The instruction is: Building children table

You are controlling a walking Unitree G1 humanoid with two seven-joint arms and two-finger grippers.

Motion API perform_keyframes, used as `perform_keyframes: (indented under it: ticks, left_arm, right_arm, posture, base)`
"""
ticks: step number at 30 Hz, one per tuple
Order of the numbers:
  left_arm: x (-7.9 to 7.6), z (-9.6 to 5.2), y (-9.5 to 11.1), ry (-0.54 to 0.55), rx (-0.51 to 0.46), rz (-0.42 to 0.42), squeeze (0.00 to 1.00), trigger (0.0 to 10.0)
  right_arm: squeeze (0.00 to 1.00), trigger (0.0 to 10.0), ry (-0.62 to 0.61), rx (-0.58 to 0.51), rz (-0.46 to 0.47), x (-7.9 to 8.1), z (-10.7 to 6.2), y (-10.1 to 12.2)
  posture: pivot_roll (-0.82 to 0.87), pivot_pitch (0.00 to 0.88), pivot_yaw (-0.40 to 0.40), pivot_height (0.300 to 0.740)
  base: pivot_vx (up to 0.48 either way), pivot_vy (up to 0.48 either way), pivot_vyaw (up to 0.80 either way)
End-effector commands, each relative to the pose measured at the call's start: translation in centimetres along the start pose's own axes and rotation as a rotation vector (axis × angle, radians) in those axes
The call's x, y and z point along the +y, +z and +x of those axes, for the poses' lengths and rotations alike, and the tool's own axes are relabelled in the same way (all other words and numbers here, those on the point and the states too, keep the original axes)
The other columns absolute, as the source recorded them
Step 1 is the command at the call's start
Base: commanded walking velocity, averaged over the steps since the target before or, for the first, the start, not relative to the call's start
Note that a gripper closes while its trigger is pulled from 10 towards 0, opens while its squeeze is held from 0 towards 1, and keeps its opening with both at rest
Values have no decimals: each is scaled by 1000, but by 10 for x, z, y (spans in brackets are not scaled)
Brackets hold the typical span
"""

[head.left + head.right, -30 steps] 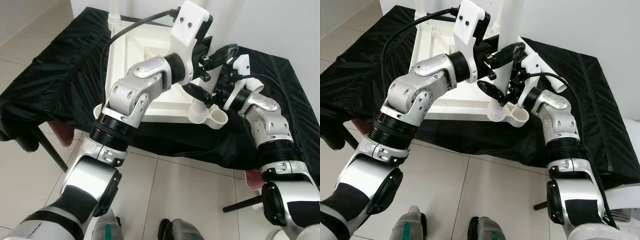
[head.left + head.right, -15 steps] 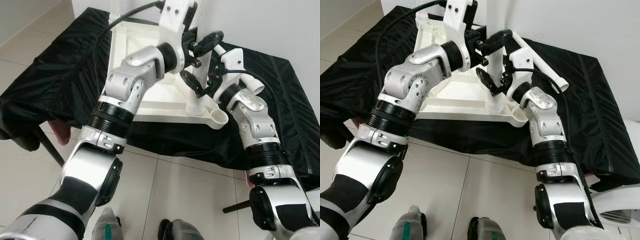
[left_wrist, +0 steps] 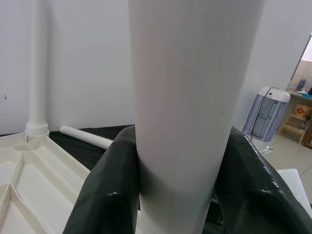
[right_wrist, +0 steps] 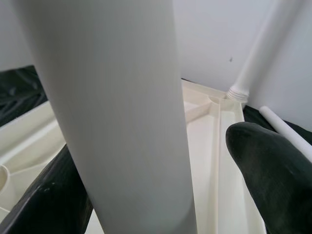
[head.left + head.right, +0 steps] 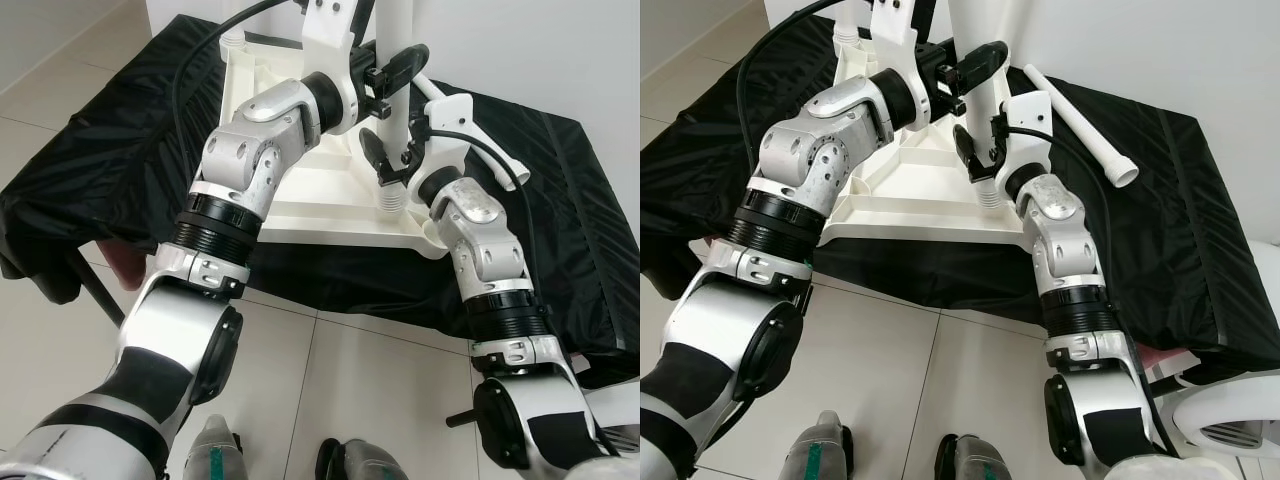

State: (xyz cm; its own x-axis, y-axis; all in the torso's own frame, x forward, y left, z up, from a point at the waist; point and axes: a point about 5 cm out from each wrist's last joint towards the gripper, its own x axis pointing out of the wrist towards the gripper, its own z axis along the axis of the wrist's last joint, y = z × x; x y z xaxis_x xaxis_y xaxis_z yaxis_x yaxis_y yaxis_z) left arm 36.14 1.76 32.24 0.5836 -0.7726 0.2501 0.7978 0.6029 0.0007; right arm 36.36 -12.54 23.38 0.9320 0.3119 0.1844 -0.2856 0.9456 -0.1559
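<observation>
table top [image 5: 300, 190]: cream-white
table leg [image 5: 975, 60]: white
loose leg [image 5: 1080, 125]: white
cloth [image 5: 120, 150]: black
floor [image 5: 330, 380]: pale grey tiles
gripper fingers [image 3: 109, 195]: black

left hand [image 5: 388, 108] clamped, right hand [image 5: 978, 158] spread

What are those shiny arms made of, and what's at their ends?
Both arms have rounded silver shells with black ribbed rings at the joints. The left gripper and right gripper each carry a white housing, two long glossy black fingers, and a black cable looping back.
</observation>
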Motion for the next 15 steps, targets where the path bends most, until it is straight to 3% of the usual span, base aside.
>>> perform_keyframes:
  ticks: [1, 12, 13, 15]
  left_arm:
    - [-2, 3, 11, -8, -41, 30, 0, 10000]
    - [-11, 6, 12, -39, -53, 40, 0, 10000]
    - [-12, 6, 12, -42, -51, 43, 0, 10000]
    - [-12, 6, 12, -42, -51, 43, 0, 10000]
  right_arm:
    - [0, 10000, -54, 48, -8, -5, -4, -8]
    - [0, 10000, -80, 87, -65, 1, -4, -9]
    - [0, 8431, -79, 84, -67, 3, -3, -7]
    - [0, 8431, -79, 84, -67, 3, -3, -7]
  posture:
    - [107, 0, -117, 740]
    - [106, 0, -122, 740]
    - [107, 0, -123, 740]
    - [107, 0, -123, 740]
  base:
    - [0, 0, 0]
    - [0, 0, 0]
    - [0, 0, 0]
    - [0, 0, 0]
